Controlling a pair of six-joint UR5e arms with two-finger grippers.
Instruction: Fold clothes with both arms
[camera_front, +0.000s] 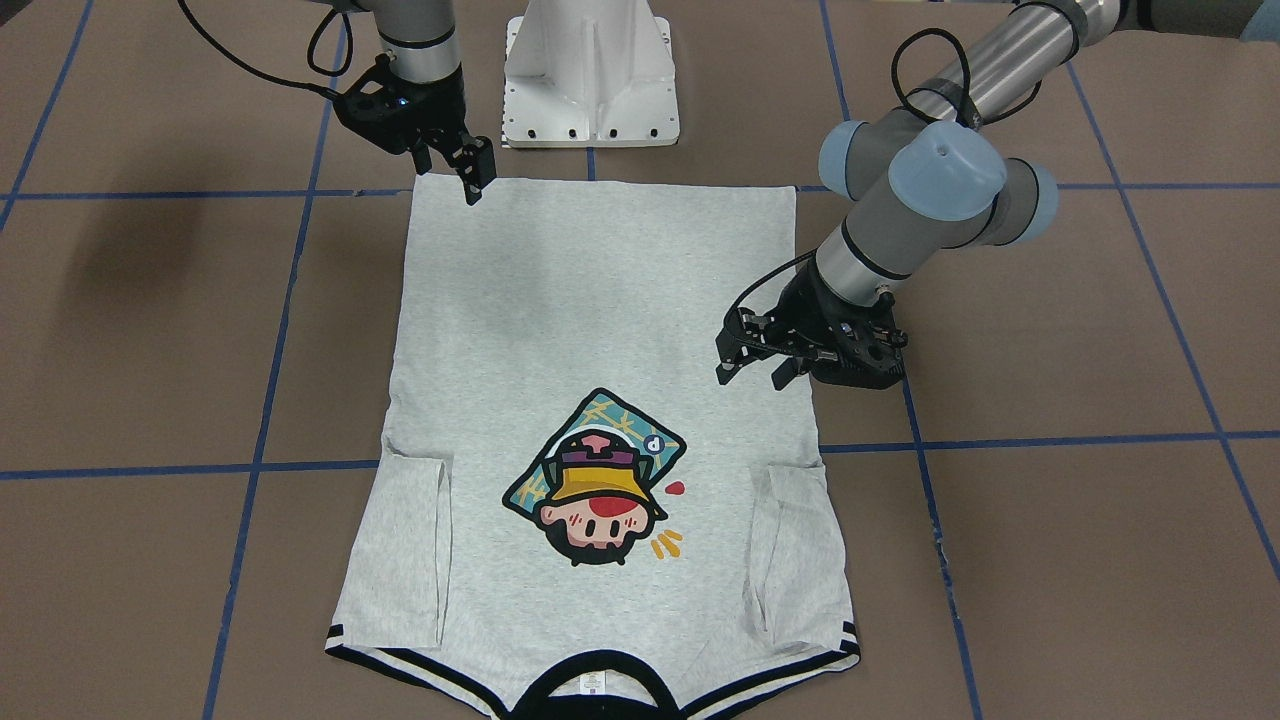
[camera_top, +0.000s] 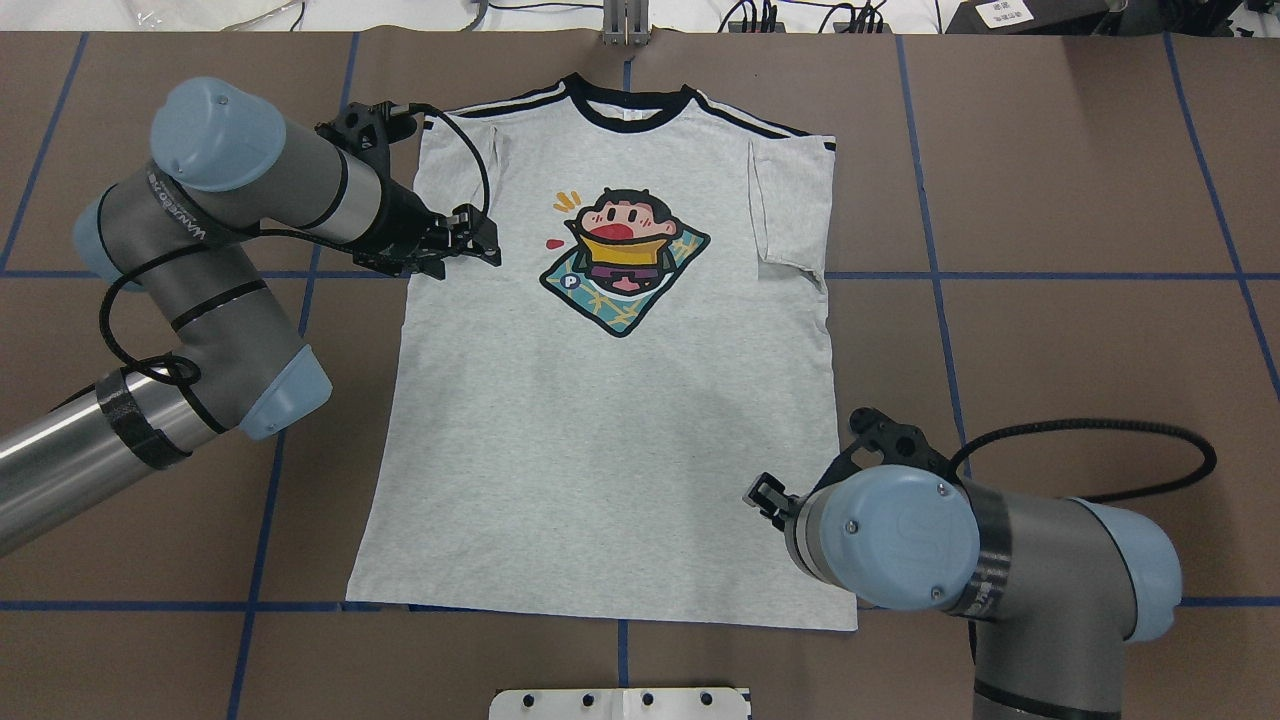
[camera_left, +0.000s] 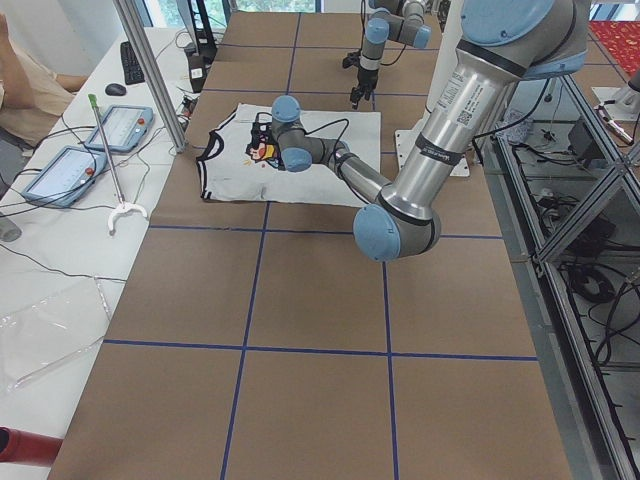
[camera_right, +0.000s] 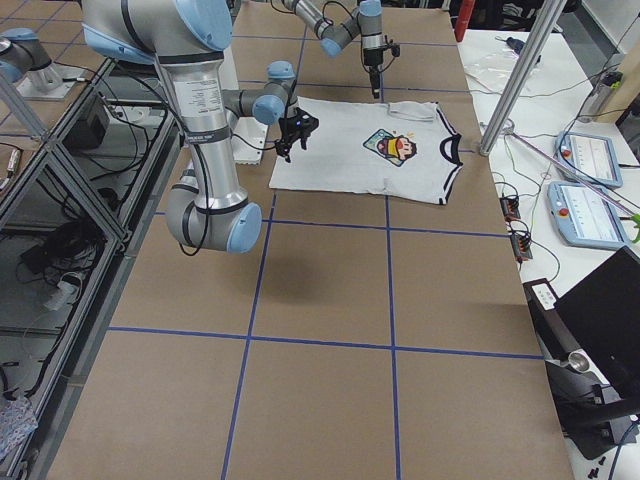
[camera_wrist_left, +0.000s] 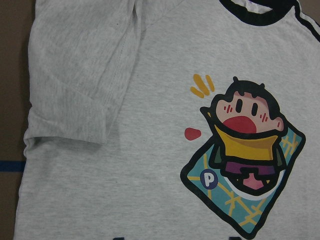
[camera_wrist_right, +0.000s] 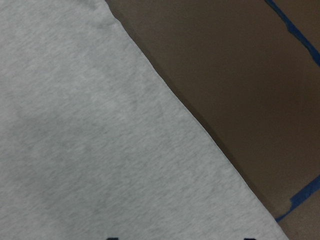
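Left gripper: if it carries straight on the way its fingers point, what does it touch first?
The T-shirt. The left gripper angles down at plain grey cloth between the folded-in sleeve and the cartoon print; nothing shows in that line. Its height above the cloth is unclear.

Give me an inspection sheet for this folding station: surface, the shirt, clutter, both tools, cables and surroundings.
Surface: brown table with a blue tape grid.
Job's things: grey T-shirt lies flat, print up, collar away from the robot, both sleeves folded in.
Clutter: nothing seen on the brown surface.
Grippers: left tool open, over the shirt's edge below the folded sleeve; right tool open, over the opposite edge near the hem; neither holds cloth.
Cables: a black cable loops off each wrist.
Surroundings: white pedestal at the robot's side; pendants on a side table; a person's arm at that table.
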